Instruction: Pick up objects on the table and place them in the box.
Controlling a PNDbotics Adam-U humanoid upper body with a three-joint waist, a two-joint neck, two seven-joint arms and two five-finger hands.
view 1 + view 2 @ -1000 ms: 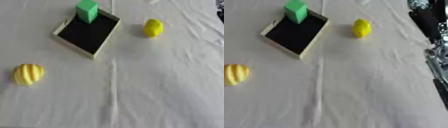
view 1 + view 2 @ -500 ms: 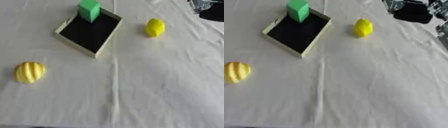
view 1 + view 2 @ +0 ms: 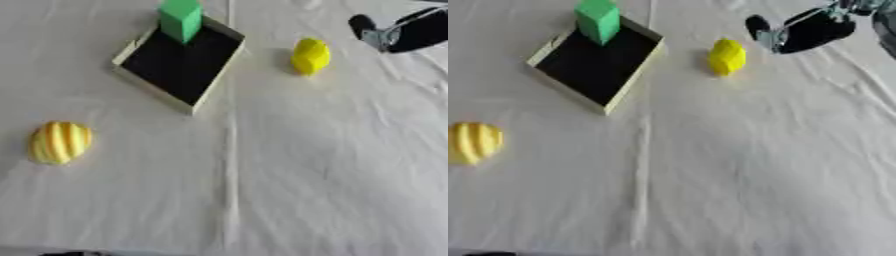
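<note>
A shallow box [image 3: 140, 75] with a black inside and pale walls lies askew at the upper left. A green block [image 3: 181, 19] stands in its far corner. To the right of the box, a yellow lumpy object [image 3: 310, 56] lies on the white cloth. Near the left edge sits a yellow striped round object [image 3: 59, 142]. My right hand [image 3: 808, 31], black with a silver joint, reaches in from the upper right. It hovers open just right of the yellow lumpy object, one finger [image 3: 756, 24] stretched toward it, holding nothing. No left hand shows.
The white cloth [image 3: 315, 170] covers the whole table, with a crease running down the middle and wrinkles at the upper right. A thin dark sliver [image 3: 68, 254] shows at the bottom left edge.
My right hand has swung from the right edge to the upper right and then leftward, coming close to the yellow lumpy object. The objects on the cloth have stayed put.
</note>
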